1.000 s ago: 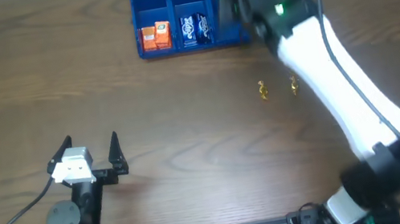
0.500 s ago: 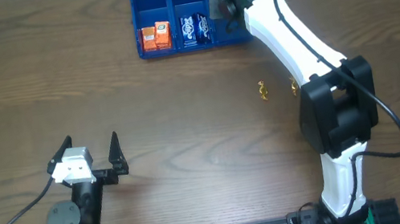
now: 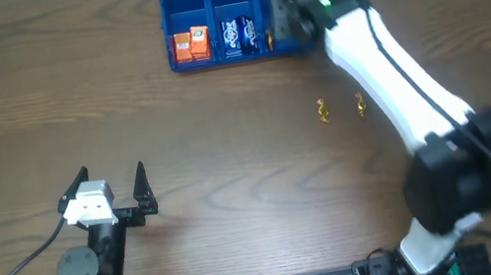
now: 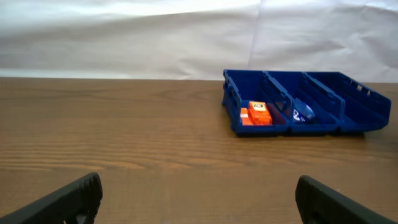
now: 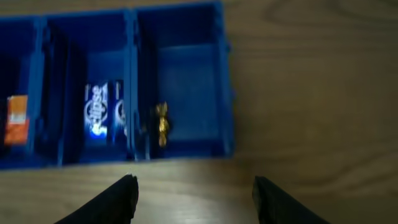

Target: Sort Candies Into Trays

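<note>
Two loose gold candies (image 3: 323, 110) lie side by side on the table (image 3: 233, 180), well behind the right gripper (image 5: 194, 190) and closer to its arm's base, not yet sorted. That gripper hangs over the blue tray (image 5: 225, 93) with its fingers spread wide and nothing between them. Directly ahead of and below it, the end compartment holds a single gold candy (image 5: 162, 124), lying close against the divider wall. Its wrapper matches the two on the table, so this looks like the bin meant for that kind. One compartment over from the gripper sit the blue packets (image 5: 102, 112), and in the farthest one are the orange candies (image 3: 191, 45), so each kind has its own slot.

By my reading, one gold piece has been delivered and the open, empty fingers are free to go for another; two more trips would finish the job.

Far across the table, the left gripper (image 3: 112, 175) sits near its own base, fingers also wide apart and empty, with the tray well ahead of it. It appears parked out of the way, since the remaining candies are on the other arm's side.
</note>
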